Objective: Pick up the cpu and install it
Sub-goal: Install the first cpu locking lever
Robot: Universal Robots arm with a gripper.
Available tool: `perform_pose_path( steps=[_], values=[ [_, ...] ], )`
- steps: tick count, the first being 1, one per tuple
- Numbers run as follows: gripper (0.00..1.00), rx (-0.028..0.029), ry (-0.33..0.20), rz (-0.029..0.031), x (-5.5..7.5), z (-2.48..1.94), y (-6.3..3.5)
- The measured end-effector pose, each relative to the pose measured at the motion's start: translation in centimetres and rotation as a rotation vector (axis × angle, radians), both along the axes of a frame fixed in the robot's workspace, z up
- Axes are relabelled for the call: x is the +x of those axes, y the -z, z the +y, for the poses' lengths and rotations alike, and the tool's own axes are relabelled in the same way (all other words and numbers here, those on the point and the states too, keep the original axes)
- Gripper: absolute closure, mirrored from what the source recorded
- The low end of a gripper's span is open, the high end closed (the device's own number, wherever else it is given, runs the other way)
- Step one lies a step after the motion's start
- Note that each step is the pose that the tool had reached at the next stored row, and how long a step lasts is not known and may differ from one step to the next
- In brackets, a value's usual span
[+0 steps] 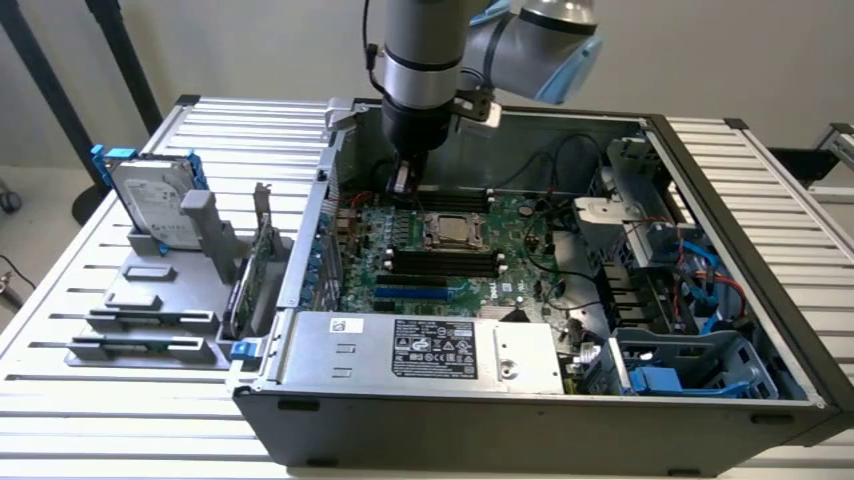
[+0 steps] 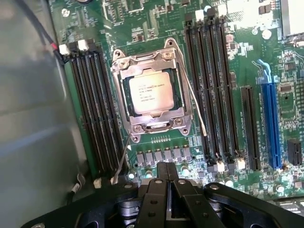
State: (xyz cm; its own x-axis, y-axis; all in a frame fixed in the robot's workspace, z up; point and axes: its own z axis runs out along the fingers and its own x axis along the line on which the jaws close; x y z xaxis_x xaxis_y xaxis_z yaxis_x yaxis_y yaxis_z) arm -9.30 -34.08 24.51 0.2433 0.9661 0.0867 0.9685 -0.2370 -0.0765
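cpu (image 2: pixel 153 92) lies flat in the socket (image 2: pixel 124 102), silver top up, with the socket's metal frame around its rim. the gripper (image 2: pixel 166 172) hangs just beside the socket and above the board (image 2: pixel 161 28). its fingers are pressed together, pinching nothing and apart from the chip. the arm reaches down into the case (image 1: pixel 534 420) from above.

2 banks of black memory slots (image 2: pixel 95 109) flank the socket, 1 on each side. a thin lever wire (image 2: pixel 194 102) runs along 1 edge of the socket, and a 2nd trails off its corner nearest the gripper. i cannot tell whether the frame is latched down.

my read is that the chip is already in place. the risks come from how close everything sits to the socket:
- if the closed tips drop or slide toward the socket, they could scrape the top plate or nudge the chip askew, and a skewed chip bends contacts.
- the loose-looking wires could snag a finger.
- a slip off the socket's side would hit the slot clips.
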Motion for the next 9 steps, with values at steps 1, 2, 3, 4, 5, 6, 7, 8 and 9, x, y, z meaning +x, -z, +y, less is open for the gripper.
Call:
perform_pose_path(
  steps=[1,2,3,4,5,6,7,8,9],
  values=[
    [0.89,0.0043,0.014,-0.0002,0.0,0.0,0.03],
    [0.89,0.0141,0.023,-0.0002,0.0,0.01,0.04],
    [0.89,0.0271,0.031,0.0,-0.01,0.01,0.04],
    [0.89,0.0423,0.037,0.0001,-0.04,0.01,0.04],
    [0.89,0.0531,0.043,0.0003,-0.09,0.01,0.03],
    [0.89,0.062,0.049,0.0005,-0.15,0.01,0.02],
    [0.89,0.0691,0.055,0.0012,-0.19,0.01,0.0],
    [0.89,0.0742,0.061,0.0033,-0.23,0.01,-0.03],
    [0.89,0.0795,0.067,0.0059,-0.28,0.0,-0.06]
  ],
)
